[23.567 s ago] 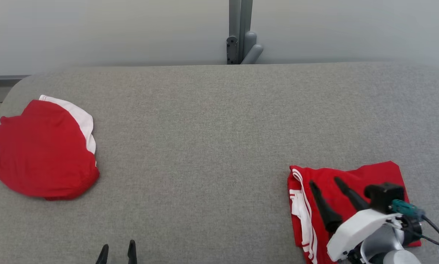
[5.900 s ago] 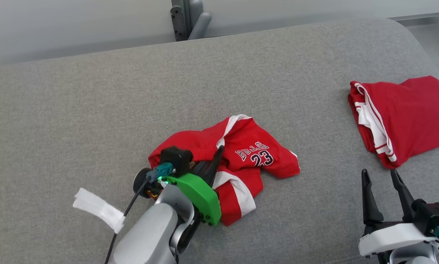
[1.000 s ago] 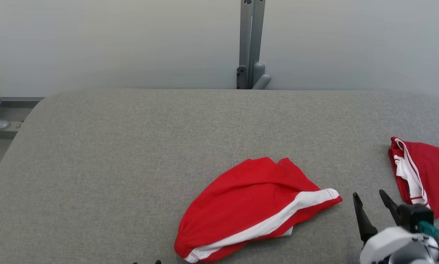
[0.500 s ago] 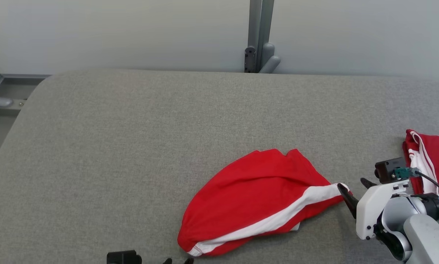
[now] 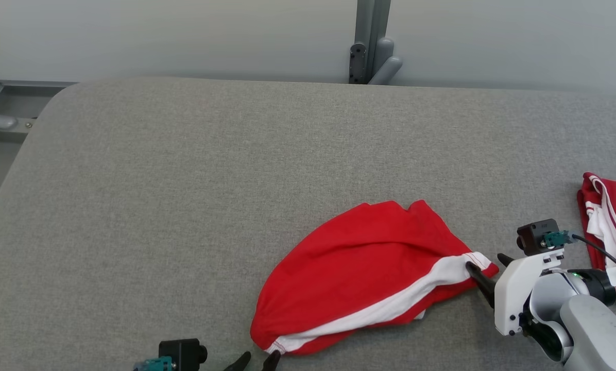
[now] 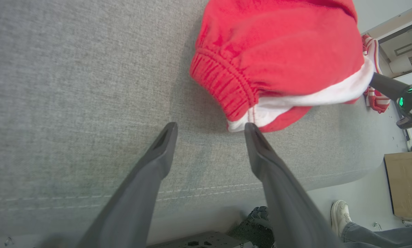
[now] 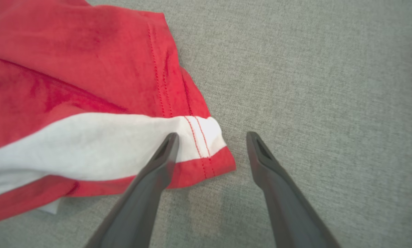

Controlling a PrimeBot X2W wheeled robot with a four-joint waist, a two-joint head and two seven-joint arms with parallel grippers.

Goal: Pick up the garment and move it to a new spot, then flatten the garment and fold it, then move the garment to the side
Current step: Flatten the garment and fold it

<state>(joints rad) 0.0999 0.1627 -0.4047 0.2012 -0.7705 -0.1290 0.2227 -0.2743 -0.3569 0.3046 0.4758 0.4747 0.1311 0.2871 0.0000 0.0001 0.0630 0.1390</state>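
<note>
The garment (image 5: 359,268), red shorts with a white side stripe, lies crumpled on the grey padded table (image 5: 184,180), right of centre near the front. My right gripper (image 5: 484,261) is open at its right-hand hem corner. In the right wrist view the hem corner (image 7: 206,151) lies between the open fingers of that gripper (image 7: 211,137), and one finger rests over the white stripe. My left gripper (image 5: 259,358) is open at the garment's lower left end. In the left wrist view one fingertip (image 6: 250,131) of this gripper (image 6: 209,129) touches the white edge below the red waistband (image 6: 223,86).
A second red and white garment (image 5: 609,226) lies folded at the table's right edge. A grey post (image 5: 372,41) stands behind the table. Past the front edge are a cardboard box (image 6: 404,186) and a person's shoe (image 6: 340,213) on the floor.
The camera has tilted down a little. My right gripper has moved left onto the garment's hem corner. My left gripper has come up into view at the garment's lower left end.
</note>
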